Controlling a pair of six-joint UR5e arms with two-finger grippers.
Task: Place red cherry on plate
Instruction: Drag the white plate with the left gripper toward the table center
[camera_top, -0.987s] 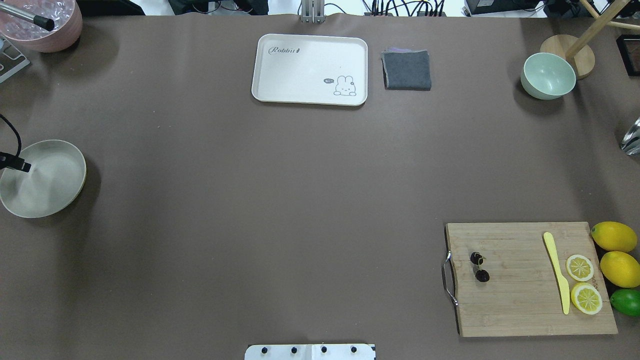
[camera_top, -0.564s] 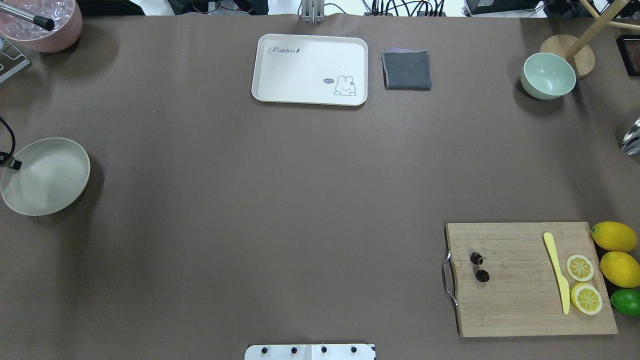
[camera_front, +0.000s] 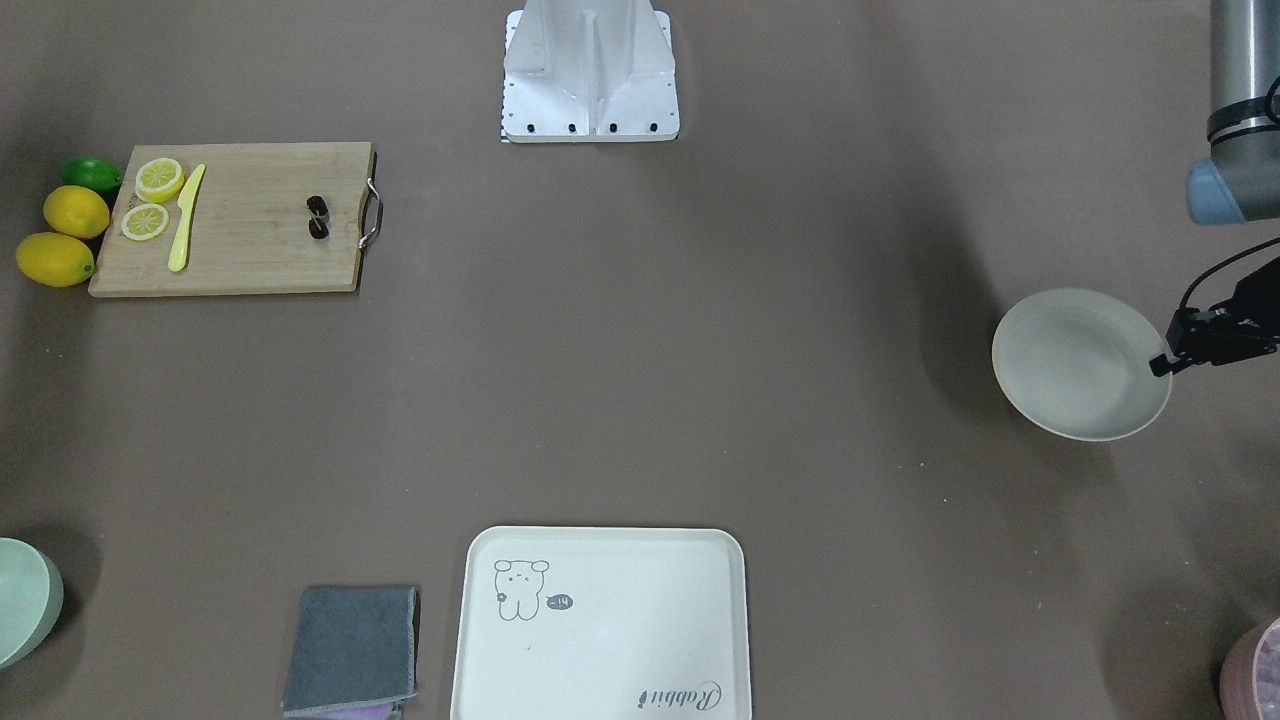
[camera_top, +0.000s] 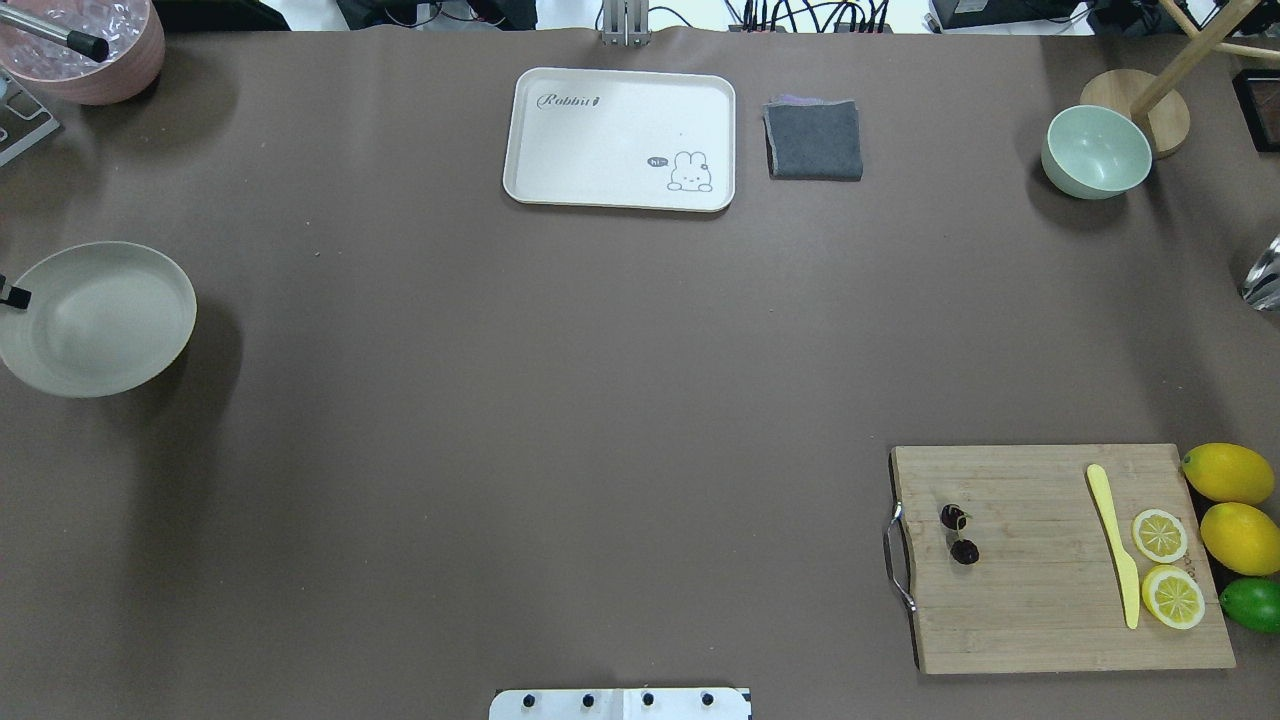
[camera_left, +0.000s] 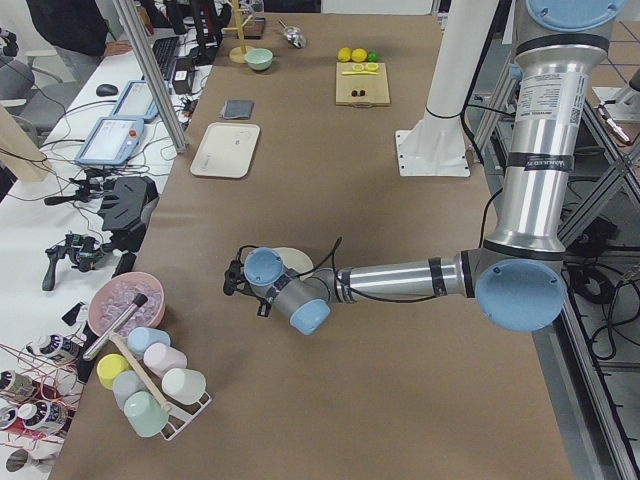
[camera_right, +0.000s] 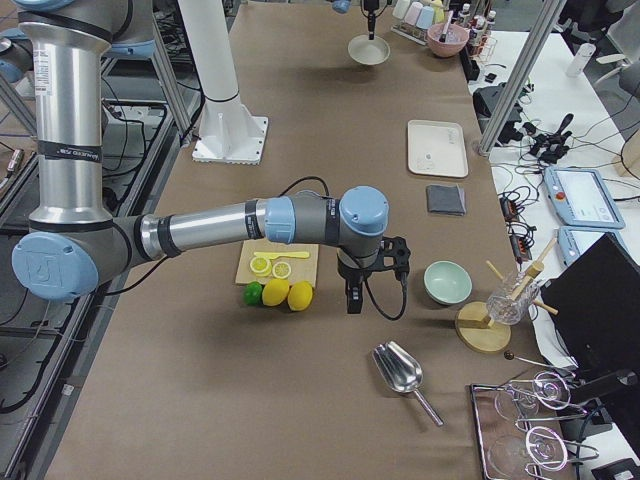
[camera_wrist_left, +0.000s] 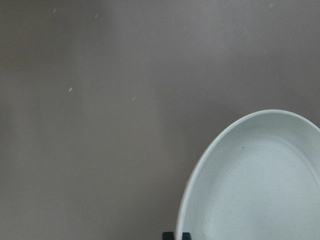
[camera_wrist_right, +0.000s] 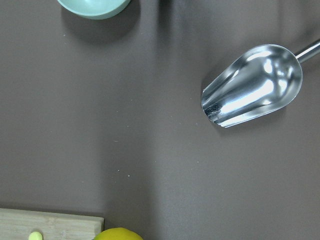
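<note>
Near right: red cherry (camera_top: 965, 551) untouched on cutting board (camera_top: 1040, 610), well clear of the knife (camera_top: 1112, 540). Right jaws past the lemons (camera_right: 300, 296), over bare bench (camera_top: 600, 400); spread. Mid left: left jaws pinching rim of plate (camera_top: 100, 320), seemingly lifted, well apart from cherry. Step: positioning plate. Next: set plate down, then bring right jaws over cherry, spread

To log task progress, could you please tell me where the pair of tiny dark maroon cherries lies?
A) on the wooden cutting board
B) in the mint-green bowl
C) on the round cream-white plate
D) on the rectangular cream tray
A: the pair of dark maroon cherries lies on the wooden cutting board beside its metal handle, while the round cream-white plate is bare.
</note>
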